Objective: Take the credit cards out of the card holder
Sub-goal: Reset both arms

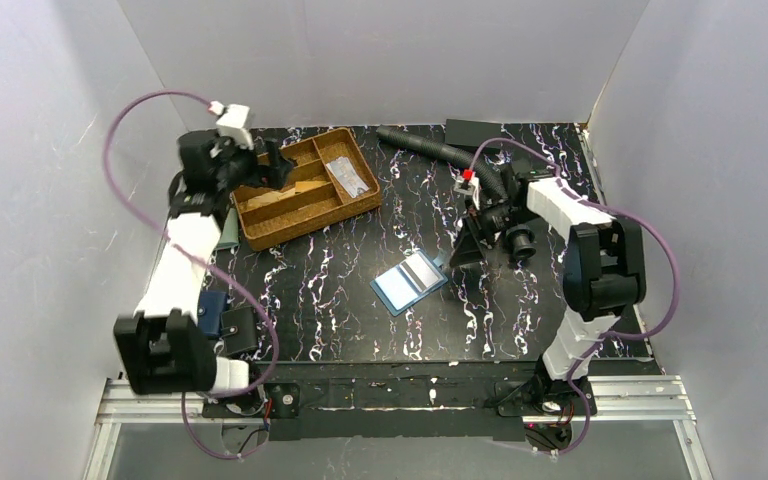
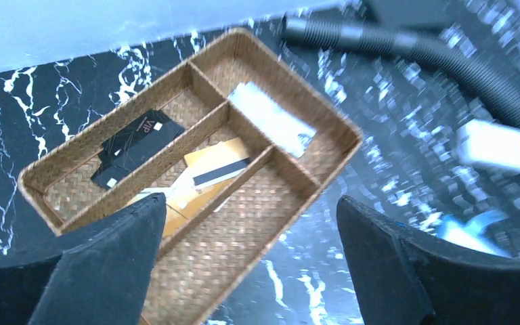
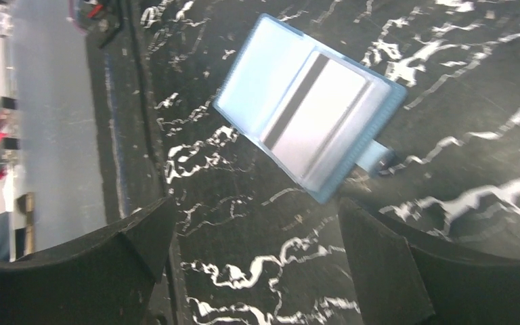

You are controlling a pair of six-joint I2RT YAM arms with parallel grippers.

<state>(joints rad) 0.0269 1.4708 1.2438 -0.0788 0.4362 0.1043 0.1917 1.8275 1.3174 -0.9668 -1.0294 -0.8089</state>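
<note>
Both spread: left hand over tray — right hand near card holder (one card).

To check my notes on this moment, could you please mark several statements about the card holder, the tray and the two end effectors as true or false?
1. The card holder lies open on the table. True.
2. A pale card sits in the card holder. True.
3. The left end effector is clamped on a card. False: its fingers stand wide apart above the tray, with nothing between them.
4. The tray is empty. False: it holds a black card, an orange card and a whitish card.
5. The right end effector grips the card holder. False: it is open, and the card holder lies ahead of its fingers, not between them.
</note>
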